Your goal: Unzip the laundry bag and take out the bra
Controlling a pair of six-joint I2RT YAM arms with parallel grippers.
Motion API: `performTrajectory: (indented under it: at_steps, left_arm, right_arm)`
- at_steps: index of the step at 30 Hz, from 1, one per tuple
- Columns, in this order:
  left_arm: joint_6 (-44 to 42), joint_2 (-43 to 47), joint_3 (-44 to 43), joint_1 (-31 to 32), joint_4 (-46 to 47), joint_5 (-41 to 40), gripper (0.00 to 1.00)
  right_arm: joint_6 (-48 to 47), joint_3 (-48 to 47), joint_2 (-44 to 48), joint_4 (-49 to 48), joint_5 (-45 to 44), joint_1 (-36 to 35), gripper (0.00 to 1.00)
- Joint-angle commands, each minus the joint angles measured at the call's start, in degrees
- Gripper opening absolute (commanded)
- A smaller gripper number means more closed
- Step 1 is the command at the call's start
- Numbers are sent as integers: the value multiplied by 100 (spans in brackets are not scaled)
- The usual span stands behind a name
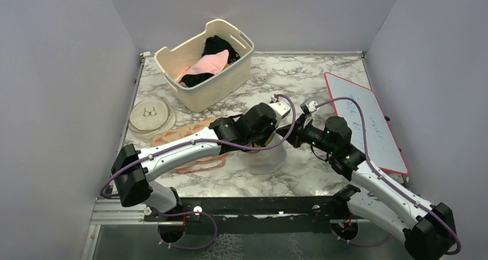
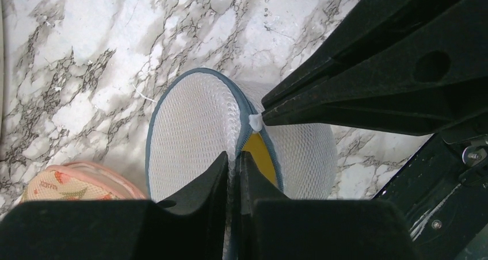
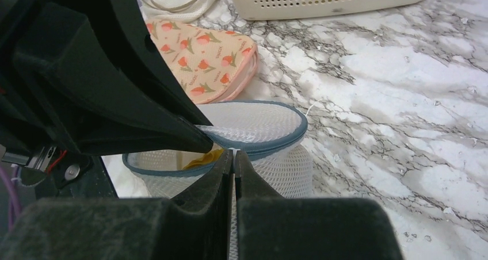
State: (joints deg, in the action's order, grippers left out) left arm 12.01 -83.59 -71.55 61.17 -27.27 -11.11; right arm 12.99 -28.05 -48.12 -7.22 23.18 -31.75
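The laundry bag (image 1: pixel 268 160) is a round white mesh drum with a blue-grey zip rim, standing at the table's front middle. My left gripper (image 2: pixel 233 157) is shut on a fold of mesh at the bag's lid edge (image 2: pixel 195 127). My right gripper (image 3: pixel 234 154) is shut on the small white zip pull (image 2: pixel 255 121) at the rim. The zip is part open, and something yellow (image 2: pixel 262 154) shows through the gap; it also shows in the right wrist view (image 3: pixel 204 157). In the top view both grippers meet over the bag, left (image 1: pixel 275 138) and right (image 1: pixel 289 136). No bra can be made out.
A flat peach patterned pouch (image 3: pixel 214 58) lies just left of the bag. A cream round bag with a bra drawing (image 1: pixel 151 115) lies at the far left. A cream basket (image 1: pixel 221 87) of pink and black clothes stands behind. A red-edged whiteboard (image 1: pixel 365 119) lies at the right.
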Motion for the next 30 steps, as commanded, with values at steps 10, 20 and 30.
performTrajectory:
  at_steps: [10,20,30]
  left_arm:
    - [-155,893,323,145,477,-137,0]
    - [-94,972,484,150,503,-166,0]
    - [-217,578,272,159,331,-191,37]
  right_arm:
    - [364,-205,-633,-9,-863,132,1]
    - [162,-262,-711,-97,-472,338,1]
    - [-114,-86,-314,-22,297,336,1]
